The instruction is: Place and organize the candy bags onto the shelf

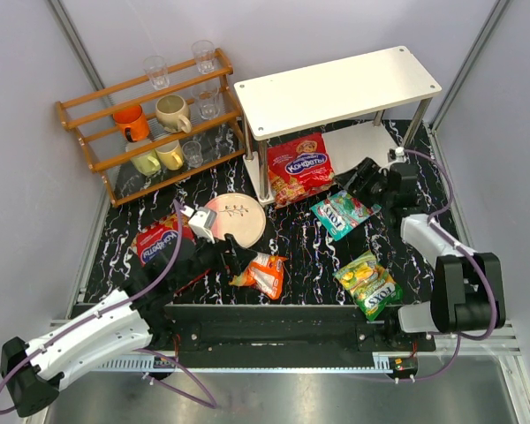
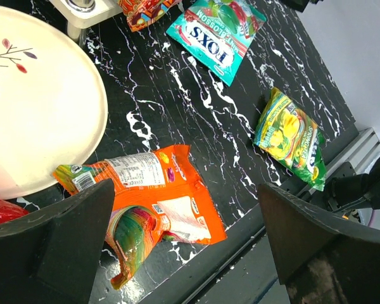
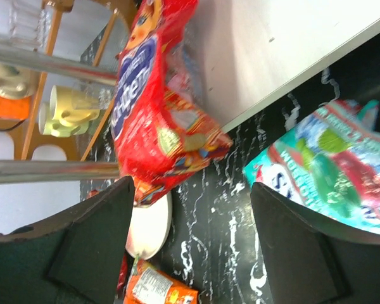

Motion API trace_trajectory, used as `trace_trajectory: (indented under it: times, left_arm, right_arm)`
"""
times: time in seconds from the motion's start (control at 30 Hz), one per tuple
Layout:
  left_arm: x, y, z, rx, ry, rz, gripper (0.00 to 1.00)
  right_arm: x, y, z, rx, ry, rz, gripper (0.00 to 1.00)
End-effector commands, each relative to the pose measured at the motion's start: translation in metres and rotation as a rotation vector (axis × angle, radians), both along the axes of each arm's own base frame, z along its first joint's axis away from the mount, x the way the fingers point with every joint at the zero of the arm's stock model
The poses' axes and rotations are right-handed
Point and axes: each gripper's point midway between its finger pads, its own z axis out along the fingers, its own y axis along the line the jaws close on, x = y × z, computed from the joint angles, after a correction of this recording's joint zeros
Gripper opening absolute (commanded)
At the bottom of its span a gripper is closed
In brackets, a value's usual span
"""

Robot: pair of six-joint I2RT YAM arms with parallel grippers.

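Black marbled desk carries four loose candy bags. A red bag leans on the shelf, on its lower tier. The right pincer gapes empty before it. The left pincer spreads wide above the orange bag. The packets are probably light, crinkly and slippery, so pinch a sealed edge.

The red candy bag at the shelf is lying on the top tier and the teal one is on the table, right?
Not the top tier. The top external view shows the shelf with a bare top board; the red candy bag sits below it, at the lower tier. The teal one is on the table.
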Motion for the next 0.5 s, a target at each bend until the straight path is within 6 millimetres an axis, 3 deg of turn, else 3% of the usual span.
trace_trajectory:
  times: [0.0, 0.2, 0.3, 0.47]
  left_arm:
    - [-0.002, -0.005, 0.025, -0.063, -0.029, -0.019, 0.99]
    - [-0.004, -0.003, 0.028, -0.074, -0.034, -0.018, 0.99]
    - [-0.004, -0.001, 0.029, -0.073, -0.037, -0.013, 0.99]
    - [-0.005, 0.002, 0.027, -0.061, -0.036, -0.006, 0.99]
  right_arm:
    - [-0.006, 0.027, 0.023, 0.050, -0.076, 0.001, 0.84]
    - [-0.002, 0.064, 0.009, 0.079, -0.061, 0.050, 0.84]
    - [0.006, 0.065, 0.000, 0.085, -0.049, 0.033, 0.81]
    - [0.020, 0.068, -0.012, 0.091, -0.032, 0.029, 0.67]
